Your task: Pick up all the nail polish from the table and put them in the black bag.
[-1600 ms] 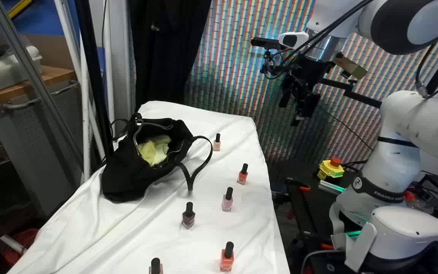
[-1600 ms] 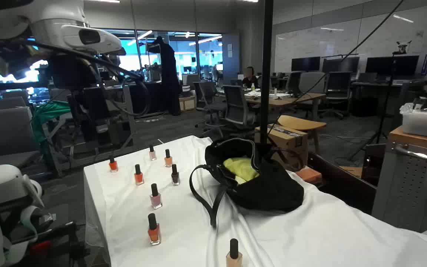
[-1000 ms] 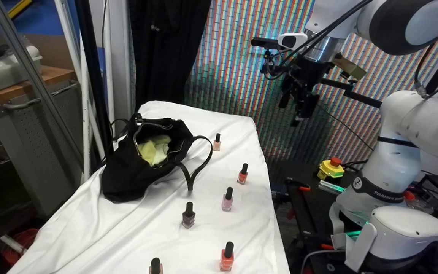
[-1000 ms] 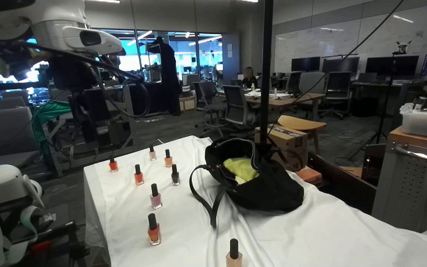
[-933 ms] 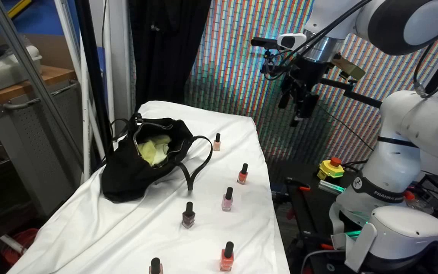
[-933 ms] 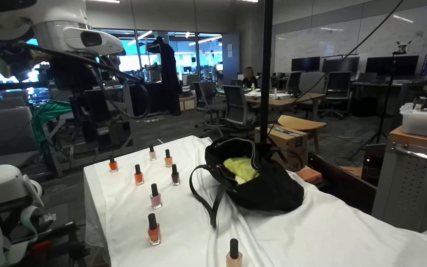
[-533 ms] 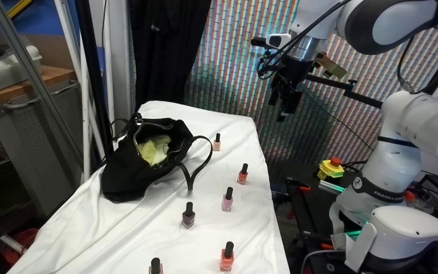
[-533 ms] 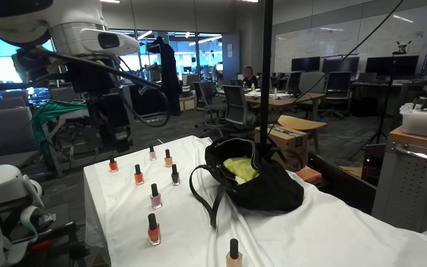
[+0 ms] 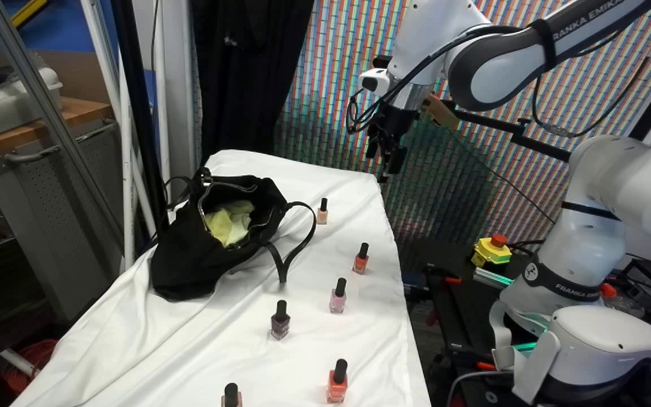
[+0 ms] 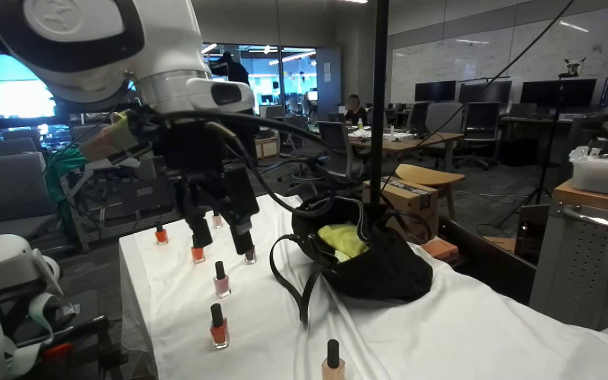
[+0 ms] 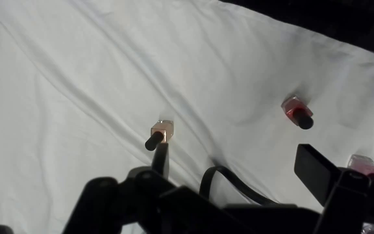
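Note:
Several small nail polish bottles with black caps stand upright on the table, which is draped in wrinkled white cloth. Among them are a peach one, a red one, a lilac one and a dark one. The black bag slouches with its mouth open, yellow-green cloth showing inside. My gripper is open and holds nothing. In the wrist view the peach bottle shows just beyond one finger, the red bottle past the other. In an exterior view my gripper partly hides bottles behind it.
The bag's loop handle lies out over the cloth toward the bottles. A dark pole and a cardboard box stand behind the bag. A yellow box with a red button sits beside the robot base.
My arm has swung from beside the table toward it, leftward in one exterior view and rightward in the other, with the gripper staying open. Bag and bottles have not moved.

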Controlling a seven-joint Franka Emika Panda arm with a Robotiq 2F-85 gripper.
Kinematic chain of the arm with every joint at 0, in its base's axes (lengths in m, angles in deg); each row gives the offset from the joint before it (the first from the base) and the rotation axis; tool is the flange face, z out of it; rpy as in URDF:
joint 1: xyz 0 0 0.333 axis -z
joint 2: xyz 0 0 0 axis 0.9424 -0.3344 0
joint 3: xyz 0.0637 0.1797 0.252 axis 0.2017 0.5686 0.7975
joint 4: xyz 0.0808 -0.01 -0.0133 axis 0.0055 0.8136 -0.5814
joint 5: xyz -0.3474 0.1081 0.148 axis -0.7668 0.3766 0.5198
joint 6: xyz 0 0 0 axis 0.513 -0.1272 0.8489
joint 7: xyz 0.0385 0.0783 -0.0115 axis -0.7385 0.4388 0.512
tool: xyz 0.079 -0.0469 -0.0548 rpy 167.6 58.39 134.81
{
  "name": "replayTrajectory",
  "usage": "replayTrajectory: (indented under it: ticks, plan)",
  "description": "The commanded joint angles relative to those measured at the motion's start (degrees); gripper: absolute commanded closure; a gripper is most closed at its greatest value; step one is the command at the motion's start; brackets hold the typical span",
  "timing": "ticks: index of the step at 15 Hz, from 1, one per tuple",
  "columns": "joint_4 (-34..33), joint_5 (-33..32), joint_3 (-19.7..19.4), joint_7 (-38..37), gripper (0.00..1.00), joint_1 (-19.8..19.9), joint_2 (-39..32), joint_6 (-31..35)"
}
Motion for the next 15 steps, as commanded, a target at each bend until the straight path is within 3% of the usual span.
replayTrajectory:
  ticks: [1,9,15]
  plan:
    - [-5.1,-3.5,-1.1,4.9,0.00,1.4,-9.7,5.7]
    - [-12.1,-4.3,-1.5,11.6,0.00,3.2,-22.9,9.6]
    - [-16.7,5.2,-0.4,19.0,0.00,4.4,-29.0,9.6]
